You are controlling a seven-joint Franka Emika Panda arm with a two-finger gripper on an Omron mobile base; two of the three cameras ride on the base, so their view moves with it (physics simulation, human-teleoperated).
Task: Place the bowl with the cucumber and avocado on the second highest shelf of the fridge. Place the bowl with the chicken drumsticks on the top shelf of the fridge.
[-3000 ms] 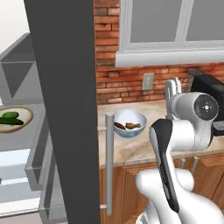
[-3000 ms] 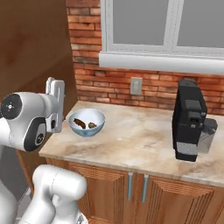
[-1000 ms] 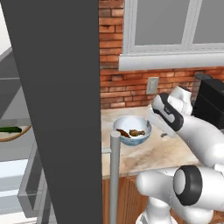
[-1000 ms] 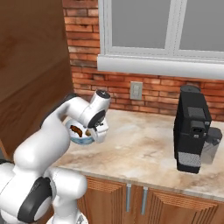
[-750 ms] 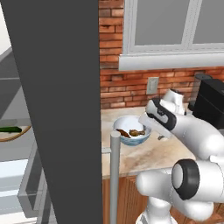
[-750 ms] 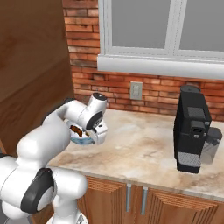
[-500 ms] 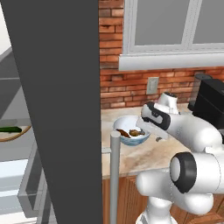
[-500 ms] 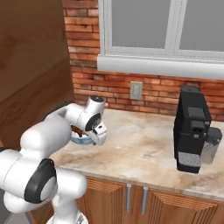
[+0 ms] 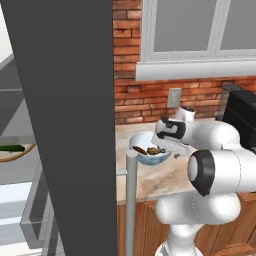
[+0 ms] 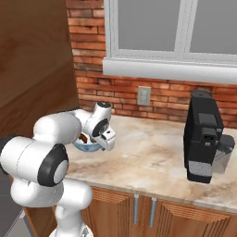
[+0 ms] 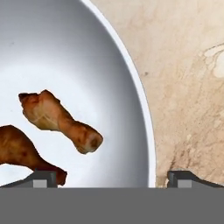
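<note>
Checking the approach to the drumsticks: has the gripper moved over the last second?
Yes. The gripper has come down and leftward toward the bowl, away from the wall outlet; its fingertips now straddle the rim.

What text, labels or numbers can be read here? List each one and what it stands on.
There is none to read: the black coffee machine, the grey wall socket plate, the dark grey fridge door and the pale blue bowl with the two brown chicken drumsticks carry no lettering.
</note>
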